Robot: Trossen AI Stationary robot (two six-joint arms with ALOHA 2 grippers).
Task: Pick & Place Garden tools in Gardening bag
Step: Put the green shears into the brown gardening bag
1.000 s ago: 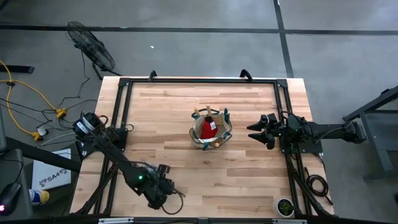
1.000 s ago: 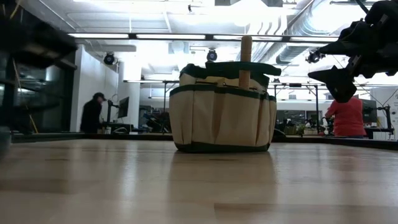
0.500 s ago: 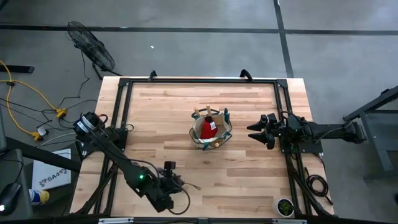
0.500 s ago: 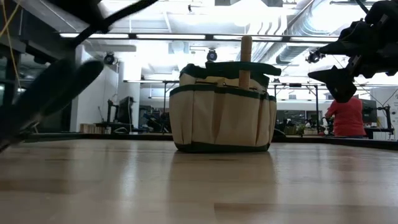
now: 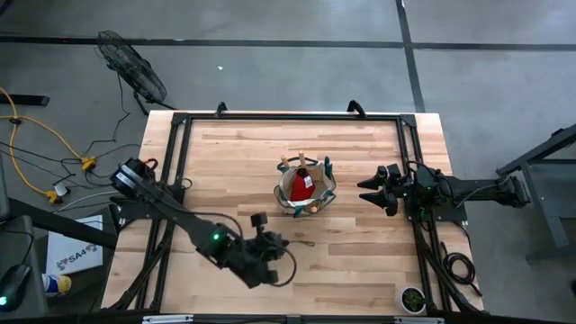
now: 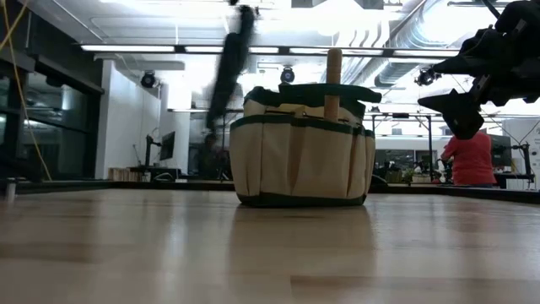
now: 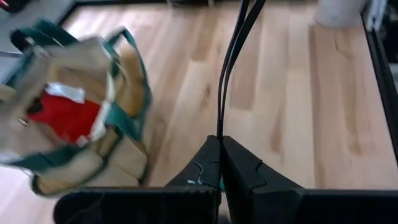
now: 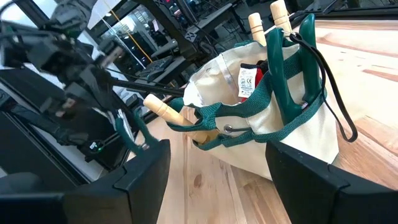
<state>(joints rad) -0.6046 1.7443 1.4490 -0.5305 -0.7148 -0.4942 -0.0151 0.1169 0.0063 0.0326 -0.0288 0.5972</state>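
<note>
The gardening bag (image 5: 304,187), tan with green trim, stands upright at mid-table (image 6: 301,143). A red item (image 7: 62,115) lies inside it, and wooden handles (image 8: 256,25) stick up out of it. My left gripper (image 5: 277,241) hangs above the table on the near left of the bag, shut on a slim dark garden tool (image 7: 233,56) that shows as two thin bars side by side. My right gripper (image 5: 364,191) waits open to the right of the bag, its fingers (image 8: 146,180) pointing at it. My left gripper pinches one end of the slim dark tool (image 7: 219,127) between its two shut fingers. The tool runs straight on from the fingertips, in line with the fingers. The fingers slant down toward the bag from the table's near left. The tool is lifted clear of the table.
Black frame rails (image 5: 180,162) run along the table's left, right and far sides. A small potted plant (image 5: 412,297) sits at the near right corner. Beyond the table, a person in red (image 6: 471,156) stands in the room.
My left gripper has risen from near the table's front edge and swung toward the far right, closer to the bag, turning as it went. It stays shut on the dark tool, which has come up with it.
</note>
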